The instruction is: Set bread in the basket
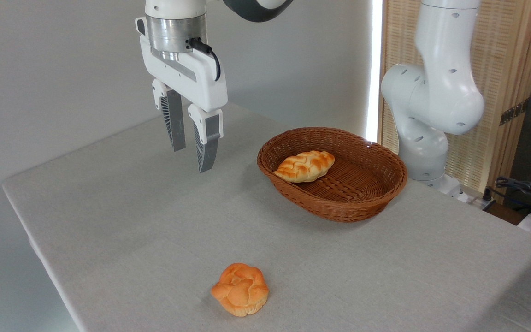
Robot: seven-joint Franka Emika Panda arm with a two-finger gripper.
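The bread, a small knotted orange-golden bun, lies alone on the grey table near its front edge. The brown wicker basket stands at the back right of the table. My gripper hangs in the air left of the basket and well above and behind the bread. Its two grey fingers are apart, with nothing between them.
An oval braided loaf lies inside the basket on its left half. The white arm base rises behind the basket at the right. The table's left edge runs diagonally, and cables lie at the far right.
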